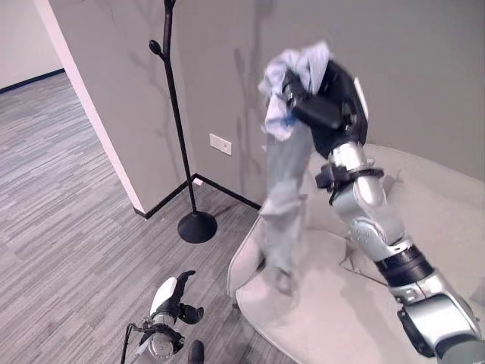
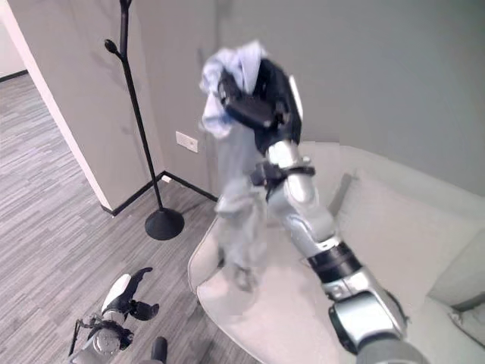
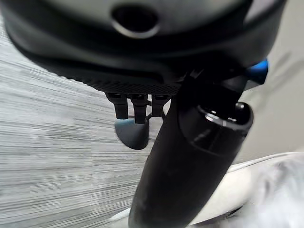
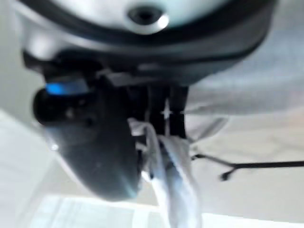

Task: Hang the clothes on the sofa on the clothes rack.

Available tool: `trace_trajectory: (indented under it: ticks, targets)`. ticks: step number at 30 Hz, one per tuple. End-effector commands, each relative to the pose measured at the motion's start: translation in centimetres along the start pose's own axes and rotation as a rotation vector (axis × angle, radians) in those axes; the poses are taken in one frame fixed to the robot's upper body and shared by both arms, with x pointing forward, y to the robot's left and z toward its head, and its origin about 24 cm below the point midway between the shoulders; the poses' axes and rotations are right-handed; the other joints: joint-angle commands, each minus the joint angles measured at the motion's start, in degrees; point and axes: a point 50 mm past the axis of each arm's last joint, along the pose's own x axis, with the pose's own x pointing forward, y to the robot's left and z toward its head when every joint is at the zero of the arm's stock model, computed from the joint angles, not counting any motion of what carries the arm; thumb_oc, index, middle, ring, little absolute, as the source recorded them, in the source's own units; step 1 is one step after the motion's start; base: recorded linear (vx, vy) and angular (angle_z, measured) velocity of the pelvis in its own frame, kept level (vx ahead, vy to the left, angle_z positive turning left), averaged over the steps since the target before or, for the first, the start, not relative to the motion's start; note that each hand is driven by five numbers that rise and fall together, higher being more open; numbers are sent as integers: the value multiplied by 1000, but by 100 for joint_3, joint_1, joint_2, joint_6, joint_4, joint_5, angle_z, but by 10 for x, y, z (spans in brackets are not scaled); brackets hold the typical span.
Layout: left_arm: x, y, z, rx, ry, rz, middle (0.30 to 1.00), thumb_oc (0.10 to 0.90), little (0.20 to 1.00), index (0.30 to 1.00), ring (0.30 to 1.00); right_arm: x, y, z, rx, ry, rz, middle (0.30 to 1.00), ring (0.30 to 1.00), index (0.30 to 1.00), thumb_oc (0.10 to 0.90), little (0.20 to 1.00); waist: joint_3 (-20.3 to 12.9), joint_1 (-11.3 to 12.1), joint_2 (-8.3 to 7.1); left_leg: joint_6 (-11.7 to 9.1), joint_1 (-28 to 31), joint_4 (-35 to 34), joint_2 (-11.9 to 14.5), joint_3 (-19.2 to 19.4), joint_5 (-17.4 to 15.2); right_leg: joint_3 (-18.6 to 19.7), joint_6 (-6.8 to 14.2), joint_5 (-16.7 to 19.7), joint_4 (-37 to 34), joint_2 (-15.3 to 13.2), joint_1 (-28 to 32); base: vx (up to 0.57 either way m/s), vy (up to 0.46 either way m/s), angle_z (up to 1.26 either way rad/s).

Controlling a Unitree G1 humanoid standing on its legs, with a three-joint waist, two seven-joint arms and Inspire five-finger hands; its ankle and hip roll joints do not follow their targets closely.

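- Left eye view: your right robot hand (image 1: 314, 106) is raised high in front of the grey wall, fingers curled tight round a bunched top of the pale blue-grey garment (image 1: 288, 163). The rest of the cloth hangs straight down from the fist; its lower end reaches the front of the sofa (image 1: 356, 303) seat. The clothes rack (image 1: 176, 121) stands on its round base on the floor, off to the left of the garment and clear of it. Your left robot hand (image 1: 176, 297) sits low over the wood-look floor (image 1: 68, 227), white-backed and open, holding nothing.
- Right eye view: same layout. The garment (image 2: 241, 189) dangles between the rack (image 2: 136, 114) and the sofa (image 2: 394, 227) backrest, not touching the rack.
- Left wrist view: left robot hand (image 3: 137, 102) with its short dark fingers open, nothing between them. The rack's round base shows beyond them on the floor.
- Right wrist view: right robot hand (image 4: 156, 109) clamped on a twisted strip of the pale cloth (image 4: 173, 190), which runs out from between fingers and thumb. A thin dark rack arm shows behind, apart from the cloth.
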Motion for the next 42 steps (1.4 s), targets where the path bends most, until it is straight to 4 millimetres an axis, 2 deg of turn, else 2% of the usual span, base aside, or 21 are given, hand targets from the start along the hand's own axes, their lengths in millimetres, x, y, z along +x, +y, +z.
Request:
trace_trajectory:
  ticks: [1,3,4,7,10,11,13,16,23,26,27,29,30,31,34,35,37,38,40,41,42]
  targets:
    - [16,24,50,-81,-229,199,900,800,900,900,900,24,17,69,-31,-338,55,300,300,300,400,300,-382,208,93,-513,249,32,797,166,-561,-129,343,-101,422,-630,-270,0,0,0]
    - [18,35,63,-119,-284,288,900,800,900,900,900,29,25,82,-27,-383,82,300,300,300,400,300,-432,163,50,-517,286,32,802,189,-564,-118,341,-98,422,-619,-253,0,0,0]
    - [18,35,63,-119,-285,289,900,800,900,900,900,29,25,82,-27,-383,83,300,300,300,400,300,-428,162,53,-517,288,32,802,190,-564,-117,341,-98,422,-619,-251,0,0,0]
    - [18,54,73,-140,-340,404,900,800,900,900,900,32,33,90,-20,-405,121,300,300,300,400,300,-476,129,25,-512,331,32,806,230,-577,-84,341,-84,420,-611,-256,6,1,-7]
    - [18,80,82,-106,-400,553,900,800,900,900,900,34,47,97,-24,-426,183,300,300,300,400,300,-515,102,-5,-519,371,32,810,268,-598,-53,345,-61,410,-617,-265,4,5,-12]
    - [15,97,89,-86,-443,639,900,800,900,900,900,36,54,101,-34,-440,216,300,300,300,400,300,-539,89,-22,-522,403,32,807,310,-619,-27,350,-44,403,-629,-270,15,7,-9]
    - [11,111,95,-89,-486,723,900,800,900,900,900,37,59,109,-27,-473,234,300,300,300,400,300,-560,83,-53,-524,427,32,812,341,-627,-21,366,-28,394,-633,-270,12,9,-10]
    - [9,115,103,-146,-520,743,900,800,900,900,900,39,62,114,-23,-493,240,300,300,300,400,300,-581,57,-83,-525,441,32,811,350,-632,-1,366,-27,389,-630,-267,5,3,-5]
    - [15,88,133,-356,-583,537,900,800,900,900,900,46,71,129,-20,-542,264,300,300,300,400,300,-602,-36,-153,-521,450,32,820,375,-642,25,359,-27,393,-607,-278,0,0,0]
    - [14,63,151,-518,-611,347,900,800,900,900,900,51,77,135,-18,-562,268,300,300,300,400,300,-596,-85,-191,-507,457,32,828,384,-649,63,353,-22,387,-592,-290,0,0,0]
    - [12,43,162,-631,-611,195,900,800,900,900,900,55,82,136,-5,-563,266,300,300,300,400,300,-595,-110,-225,-498,462,32,826,389,-655,74,343,-20,384,-579,-290,0,0,0]
    - [12,30,170,-653,-607,106,900,800,900,900,900,57,89,137,20,-563,277,300,300,300,400,300,-589,-136,-248,-493,467,32,826,392,-664,98,338,-22,373,-566,-290,0,0,0]
    - [12,30,170,-654,-607,106,900,800,900,900,900,57,89,137,20,-563,278,300,300,300,400,300,-586,-134,-245,-493,468,32,826,393,-665,98,338,-22,372,-566,-290,4,-16,-4]
    - [13,15,179,-628,-611,30,900,800,900,900,900,57,96,136,60,-556,294,300,300,300,400,300,-584,-177,-267,-490,468,32,831,391,-672,119,334,-21,370,-555,-301,0,-16,-8]
    - [20,-4,190,-518,-596,-5,900,800,900,900,900,55,104,138,142,-555,324,300,300,300,400,300,-604,-277,-295,-493,458,32,828,394,-681,154,328,-28,374,-550,-321,9,-11,-10]
    - [28,-14,197,-429,-571,5,900,800,900,900,900,51,109,140,209,-561,358,300,300,300,400,300,-625,-381,-298,-496,448,32,825,395,-686,197,321,-36,380,-547,-350,0,0,0]
    - [40,-15,201,-307,-540,73,900,800,900,900,900,44,112,144,276,-574,398,300,300,300,400,300,-650,-495,-298,-500,453,32,821,416,-696,242,318,-39,384,-545,-382,0,0,0]
    - [40,-15,202,-307,-542,74,900,800,900,900,900,44,112,144,276,-574,399,300,300,300,400,300,-646,-491,-293,-500,451,32,820,416,-696,243,318,-41,387,-546,-385,0,0,0]
    - [53,-7,202,-243,-486,173,900,800,900,900,900,34,117,148,300,-587,463,300,300,300,400,300,-662,-610,-290,-509,464,32,813,468,-702,302,322,-34,398,-553,-437,11,2,-9]
    - [63,9,199,-223,-432,272,300,400,300,300,300,23,117,153,301,-612,529,300,300,300,400,300,-672,-728,-275,-515,486,32,808,536,-704,366,334,-16,394,-560,-499,11,13,-19]
    - [66,15,197,-234,-412,300,300,400,300,300,300,20,114,155,293,-621,539,300,300,300,400,300,-680,-771,-265,-517,505,32,807,573,-707,392,345,-5,393,-564,-524,8,11,-25]
